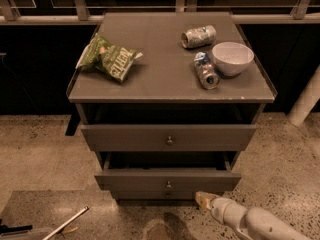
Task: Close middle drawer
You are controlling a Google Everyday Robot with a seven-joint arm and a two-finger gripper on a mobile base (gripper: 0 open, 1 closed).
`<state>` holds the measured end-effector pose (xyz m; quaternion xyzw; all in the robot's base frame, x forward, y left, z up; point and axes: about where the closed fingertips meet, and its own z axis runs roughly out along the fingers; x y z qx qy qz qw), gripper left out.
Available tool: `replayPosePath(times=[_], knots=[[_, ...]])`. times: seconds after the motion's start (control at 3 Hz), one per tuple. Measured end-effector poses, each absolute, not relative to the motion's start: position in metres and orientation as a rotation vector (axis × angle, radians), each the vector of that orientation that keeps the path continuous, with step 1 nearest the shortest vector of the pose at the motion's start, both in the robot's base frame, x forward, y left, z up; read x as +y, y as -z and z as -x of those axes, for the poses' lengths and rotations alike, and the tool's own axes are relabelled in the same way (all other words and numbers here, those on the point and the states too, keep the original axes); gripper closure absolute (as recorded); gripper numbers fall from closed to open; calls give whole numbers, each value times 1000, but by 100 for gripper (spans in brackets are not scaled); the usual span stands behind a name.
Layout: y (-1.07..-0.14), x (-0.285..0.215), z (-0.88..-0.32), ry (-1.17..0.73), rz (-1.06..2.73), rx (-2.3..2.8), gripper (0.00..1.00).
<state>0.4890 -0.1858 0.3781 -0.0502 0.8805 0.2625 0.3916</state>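
Observation:
The middle drawer is the second grey front of the cabinet, with a small round knob. It stands pulled out a little, with a dark gap showing its inside behind the front. My gripper is low at the front right, on a pale arm coming from the bottom right corner. Its tip is at the lower right of the drawer's front, touching it or very near. The top drawer above is also pulled out a little. The lowest front is a thin strip below.
On the cabinet top lie a green chip bag, two cans and a white bowl. A pale rod lies on the floor at the left. A white post stands at the right.

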Motion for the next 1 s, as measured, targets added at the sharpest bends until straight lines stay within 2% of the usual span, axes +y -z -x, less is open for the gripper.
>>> replayPosePath(times=[0.67,1.0], knots=[[-383,-175,-488,-725,161,2229,100],[-375,-196,-504,-672,105,2225,100]])
